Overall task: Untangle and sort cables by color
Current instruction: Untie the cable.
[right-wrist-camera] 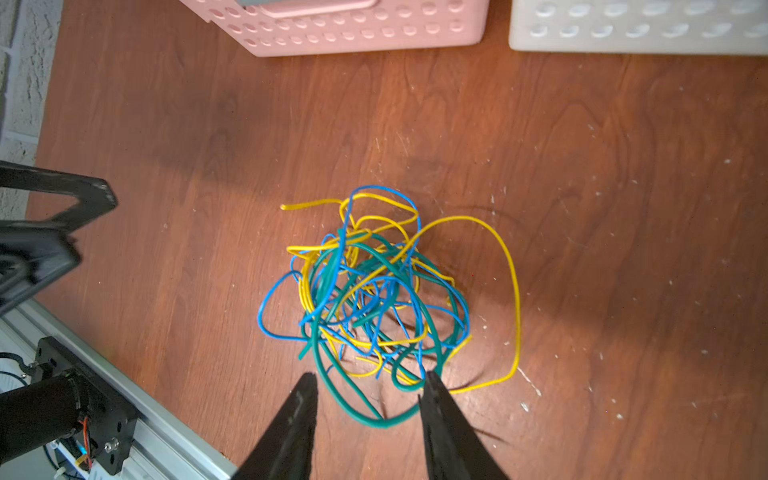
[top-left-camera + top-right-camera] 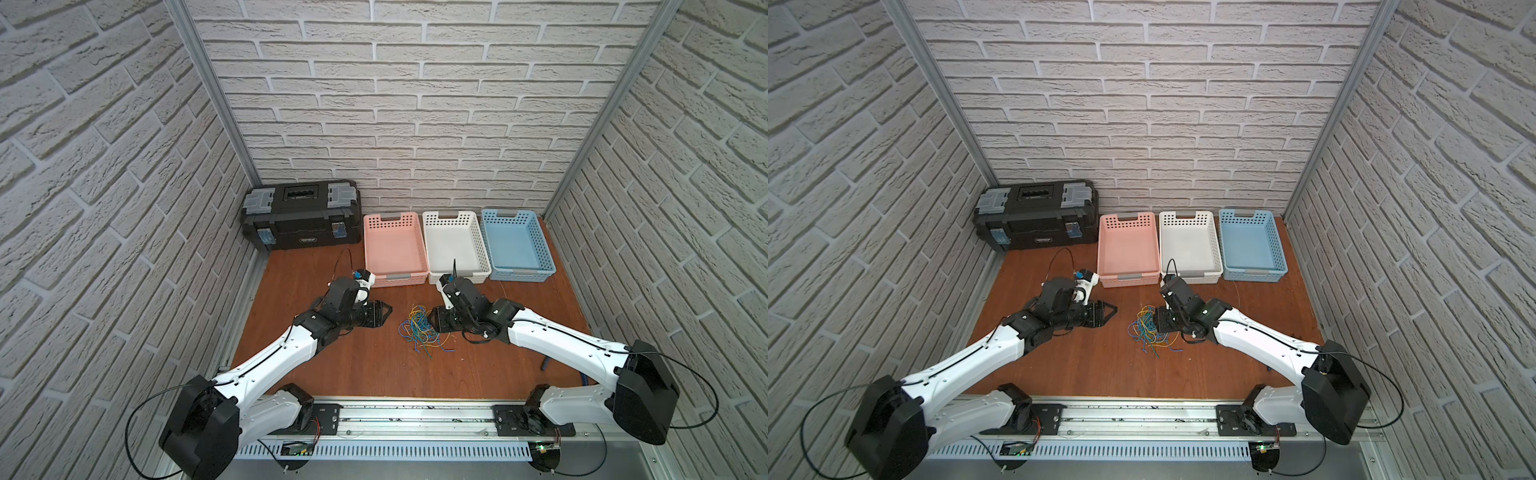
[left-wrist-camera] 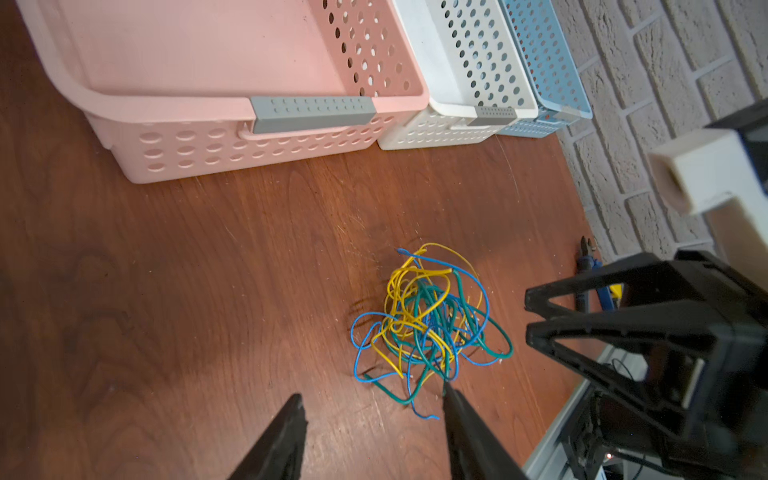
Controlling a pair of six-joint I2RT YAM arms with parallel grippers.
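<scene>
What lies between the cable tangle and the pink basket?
Only bare wooden tabletop separates the cable tangle from the pink basket; the right wrist view shows it clearly.

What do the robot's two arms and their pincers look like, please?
The left arm and right arm have smooth white shells, bulky black joint housings and thin black cables looping out near the shoulders. The left pincer and right pincer are black, their tapered fingers built as open triangular frames.
</scene>
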